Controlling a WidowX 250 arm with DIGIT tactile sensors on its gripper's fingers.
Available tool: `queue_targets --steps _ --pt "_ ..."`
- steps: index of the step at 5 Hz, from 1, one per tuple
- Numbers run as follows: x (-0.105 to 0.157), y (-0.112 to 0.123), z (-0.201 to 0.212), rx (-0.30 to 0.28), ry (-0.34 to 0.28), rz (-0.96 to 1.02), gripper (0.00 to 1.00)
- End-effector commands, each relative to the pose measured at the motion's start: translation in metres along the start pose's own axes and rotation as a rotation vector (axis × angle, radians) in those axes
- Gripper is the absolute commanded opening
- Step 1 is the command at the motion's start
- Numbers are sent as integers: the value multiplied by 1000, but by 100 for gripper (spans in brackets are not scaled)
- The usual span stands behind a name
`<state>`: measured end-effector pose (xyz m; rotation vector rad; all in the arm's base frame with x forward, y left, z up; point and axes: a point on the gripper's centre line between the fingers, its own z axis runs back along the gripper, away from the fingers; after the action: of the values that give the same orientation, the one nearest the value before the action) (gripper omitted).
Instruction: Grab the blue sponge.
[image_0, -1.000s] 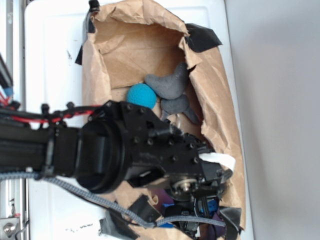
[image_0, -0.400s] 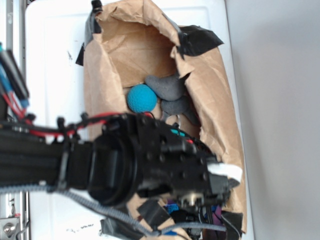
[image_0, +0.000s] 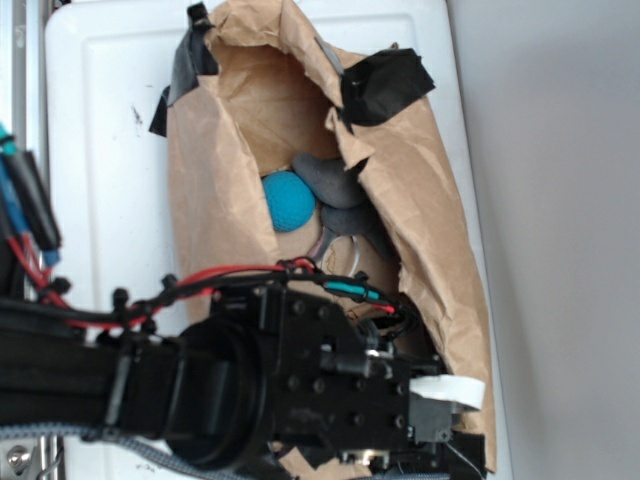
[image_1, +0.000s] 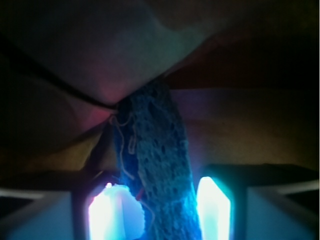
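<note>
Sponge sits porous and blue between the two glowing fingers of the claw deep in the paper bag (whether it's pinched yet I cannot tell), and loose threads could snag, or crumpled paper could knock it free.

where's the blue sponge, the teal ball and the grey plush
blue sponge (image_1: 162, 165), wrist view, middle of its porous strip
teal ball (image_0: 289, 201), exterior view, centre
grey plush (image_0: 330, 183), exterior view, upper rounded body
</note>
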<state>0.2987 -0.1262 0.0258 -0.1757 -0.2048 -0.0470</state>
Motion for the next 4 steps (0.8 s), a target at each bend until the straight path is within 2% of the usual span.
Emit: queue_targets --steps 1,2,3,4 --pt "2 -1 13 -48 -43 28 0" --pt "9 20 45 -161 -100 192 0" --pt "8 37 75 -230 -159 307 0" --pt "1 39 91 -203 -205 289 0"
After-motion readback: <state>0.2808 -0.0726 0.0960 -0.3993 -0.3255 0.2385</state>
